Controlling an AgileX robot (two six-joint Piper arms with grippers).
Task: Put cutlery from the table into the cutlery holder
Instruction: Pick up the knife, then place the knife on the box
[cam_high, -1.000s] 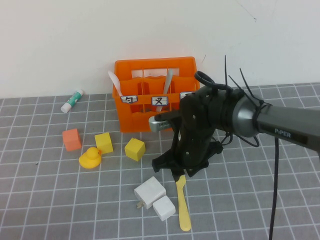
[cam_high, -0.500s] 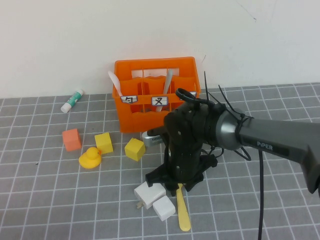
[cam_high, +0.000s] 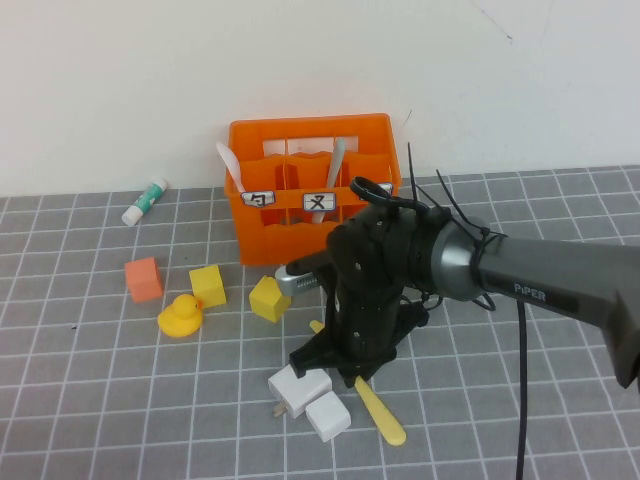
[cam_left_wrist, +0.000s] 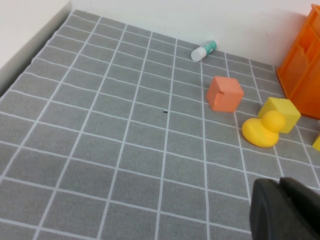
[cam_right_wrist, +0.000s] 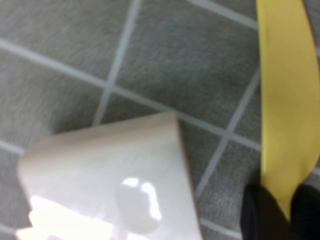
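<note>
One knife (cam_high: 385, 411) was left on the table (cam_high: 90, 400), pinched by the right gripper (cam_high: 350, 372) low over it. Next it needed lifting to the orange holder (cam_high: 310, 180) behind. Left gripper (cam_left_wrist: 286, 211) was parked, pressed shut.

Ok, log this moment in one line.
right tool: closing on yellow knife | left tool: shut, parked | spoon, fork: in cutlery holder

A plain off-white wall (cam_high: 300, 60) is standing behind the desk (cam_high: 80, 400), filling the upper part of the high view. It is showing a few faint dark specks near its upper right and no windows or fittings. The desk is running up to the wall's foot, its flat grey surface crossed by a grid of thin white lines. Soft, even light is falling over it, casting only weak shadows. In the left wrist view a pale raised edge (cam_left_wrist: 25, 30) is bordering the desk.
</note>
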